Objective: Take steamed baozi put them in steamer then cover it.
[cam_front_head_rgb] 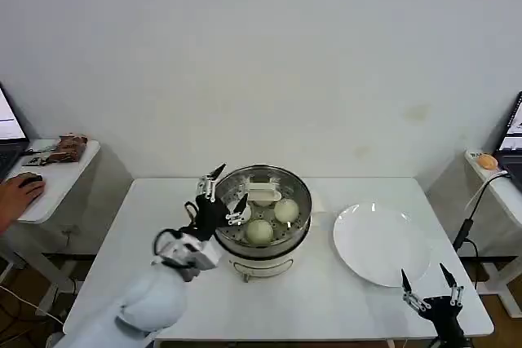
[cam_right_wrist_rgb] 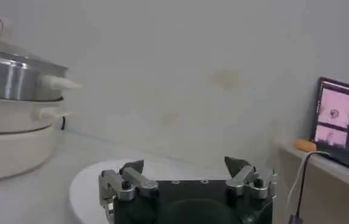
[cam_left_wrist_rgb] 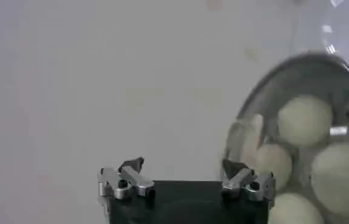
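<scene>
Head view: left gripper (cam_front_head_rgb: 221, 194) w/ fingers apart, holding nothing, just left of the steamer (cam_front_head_rgb: 263, 216), centre of the white table (cam_front_head_rgb: 147, 226). Glass cover (cam_front_head_rgb: 263, 193) w/ white handle sits on it; baozi (cam_front_head_rgb: 259, 231) inside. Right gripper (cam_front_head_rgb: 431, 284) parked, fingers apart, at near right edge by the flat white plate (cam_front_head_rgb: 380, 244). Left wrist view shows four smooth round buns; right wrist view shows steamer's shiny steel side, white base.

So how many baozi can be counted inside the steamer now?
4, in the left wrist view: one baozi, a second, a third, a fourth, all inside the steamer under the glass cover. None lie on the plate.
</scene>
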Controlling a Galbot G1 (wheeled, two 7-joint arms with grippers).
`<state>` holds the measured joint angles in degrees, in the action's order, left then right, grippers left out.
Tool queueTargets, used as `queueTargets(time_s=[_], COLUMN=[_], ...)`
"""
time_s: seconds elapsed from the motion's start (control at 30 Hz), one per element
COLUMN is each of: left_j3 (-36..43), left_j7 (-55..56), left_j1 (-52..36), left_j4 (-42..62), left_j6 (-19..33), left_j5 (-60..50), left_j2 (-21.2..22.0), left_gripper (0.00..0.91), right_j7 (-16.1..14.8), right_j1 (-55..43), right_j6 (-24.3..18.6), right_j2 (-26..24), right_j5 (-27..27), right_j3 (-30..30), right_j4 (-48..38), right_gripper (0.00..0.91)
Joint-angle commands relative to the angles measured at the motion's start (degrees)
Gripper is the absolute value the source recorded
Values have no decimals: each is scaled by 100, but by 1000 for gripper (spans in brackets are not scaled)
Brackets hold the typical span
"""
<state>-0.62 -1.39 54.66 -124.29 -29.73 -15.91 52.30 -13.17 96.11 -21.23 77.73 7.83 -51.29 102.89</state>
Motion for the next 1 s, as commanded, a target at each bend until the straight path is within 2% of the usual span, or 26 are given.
queueTargets(time_s=[0.03,0.17,0.27,0.37,0.67,0.87,1.0], left_j3=[-2235,-2597,-2830,-3001,-3249,-3167,-3050], left_j7=[391,448,443,380,360,371,328], left_j1=[1773,2337,2604,2812,3422,3646,3742], left_j4=[-316,169,401,752,1371,1744,1835], left_j6=[1270,2143,2494,3082,4138,4656,4785], left_j5=[4307,4391,4536,4663,5004,4609,4386], left_j2=[99,226,367,462,512,396,349], left_gripper=[907,907,907,907,907,907,907], right_j7=[-69,-109,-146,-207,-114,-135,-147], right_j1=[-17,-83,-121,-127,-32,130,249], right_j6=[-10,-17,7,49,149,-62,-175], right_j2=[-50,-78,-72,-77,-148,-188,-239], right_j5=[142,326,564,841,1466,1582,1629], right_j3=[3,19,51,88,238,261,281], right_j4=[47,7,21,56,26,-37,-108], right_gripper=[907,907,907,907,907,907,907])
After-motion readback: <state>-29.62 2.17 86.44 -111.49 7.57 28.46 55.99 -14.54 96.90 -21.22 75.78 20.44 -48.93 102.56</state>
